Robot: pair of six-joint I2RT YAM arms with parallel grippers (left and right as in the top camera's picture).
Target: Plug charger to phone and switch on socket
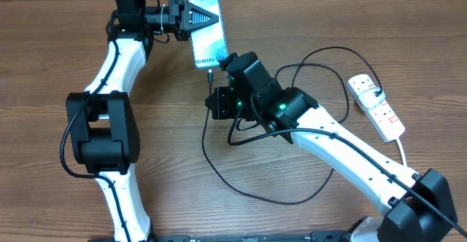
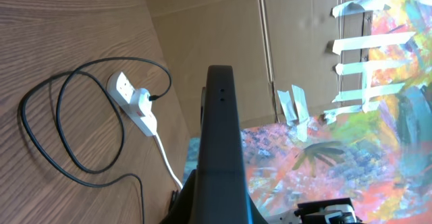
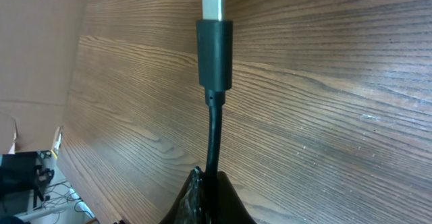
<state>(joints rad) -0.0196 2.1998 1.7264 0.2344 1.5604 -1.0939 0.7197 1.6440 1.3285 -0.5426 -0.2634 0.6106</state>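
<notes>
The left gripper point(image 1: 206, 16) pinches the phone point(image 1: 211, 49); the right gripper point(image 1: 222, 68) holds the charger point(image 1: 203, 136) tip just below it

One inscription is recorded: in the overhead view, the words "Galaxy S24" are printed in dark letters on the light screen of the phone point(image 1: 208, 41), set in a single line near the end of the screen that lies towards the right arm point(image 1: 255, 82). The final characters of that line are partly hidden by the dark housing of that arm and cannot be confirmed as read. Any markings carried on the white body of the socket point(image 1: 376, 107) are rendered too small to be read in the overhead and left wrist views.
</notes>
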